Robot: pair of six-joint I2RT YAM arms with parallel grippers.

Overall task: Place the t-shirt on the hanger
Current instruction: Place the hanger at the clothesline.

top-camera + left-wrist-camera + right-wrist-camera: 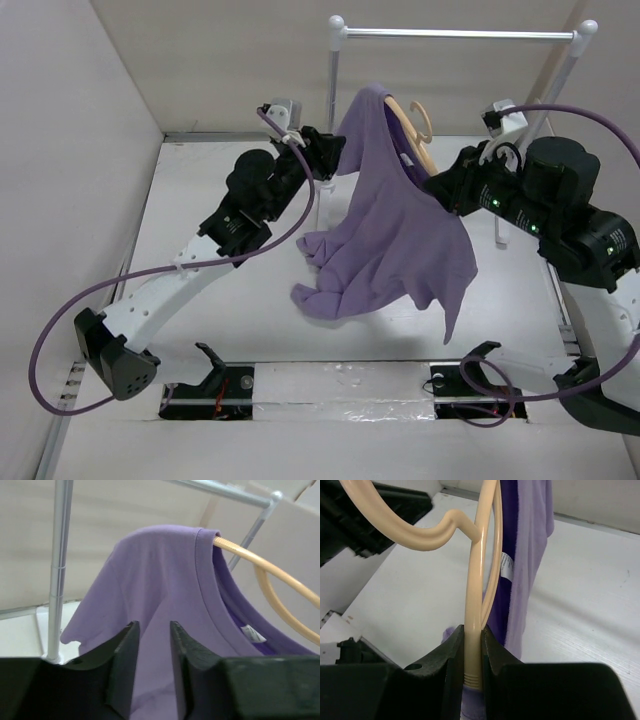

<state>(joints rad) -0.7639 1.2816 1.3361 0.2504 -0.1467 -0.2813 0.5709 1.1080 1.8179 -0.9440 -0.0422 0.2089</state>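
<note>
White table (400, 340), one hanger (472, 595), one t-shirt (390, 240)

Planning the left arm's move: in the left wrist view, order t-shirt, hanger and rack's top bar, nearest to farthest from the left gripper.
1. t-shirt: centre, in front of the jaws of the left gripper.
2. hanger: upper right, poking from the collar.
3. rack's top bar: farthest back, top right.

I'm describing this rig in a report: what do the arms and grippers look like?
Left arm: black joint housings, white links. Right arm: mostly black, with small green lights. A purple cable loops along each. Left gripper and right gripper: two blocky black fingers each.
</note>
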